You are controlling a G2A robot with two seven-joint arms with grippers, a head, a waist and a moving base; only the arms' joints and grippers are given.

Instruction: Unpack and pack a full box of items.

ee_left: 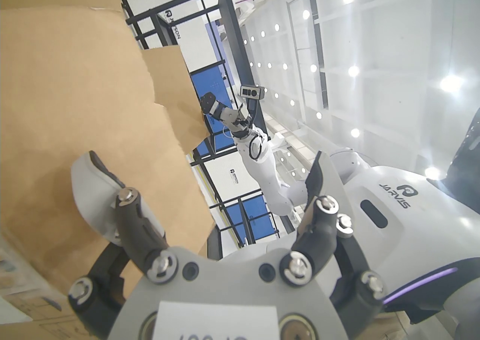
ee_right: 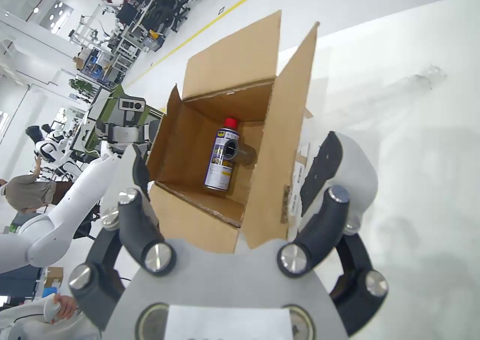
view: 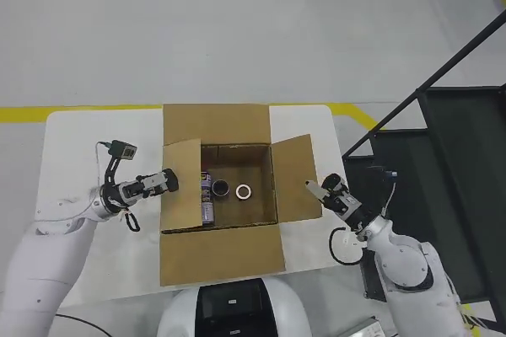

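Observation:
An open cardboard box (view: 215, 126) stands in the middle of the white table (view: 84, 152). Inside lie a spray can (view: 207, 200) with a red cap, a dark cylinder (view: 222, 189) and a tape roll (view: 244, 193). My left gripper (view: 169, 180) is open just outside the box's left flap (view: 181, 185), which rises beside one finger (ee_left: 93, 176) in the left wrist view. My right gripper (view: 320, 189) is open at the outer edge of the right flap (view: 295, 177). From the right wrist, that flap (ee_right: 285, 124) stands between the open jaws, with the spray can (ee_right: 221, 157) and cylinder (ee_right: 240, 152) beyond.
A black metal stair frame (view: 455, 152) stands close to the table's right side. The box's front flap (view: 223, 253) lies flat toward the table's near edge. A yellow line (view: 67, 112) runs on the floor behind the table.

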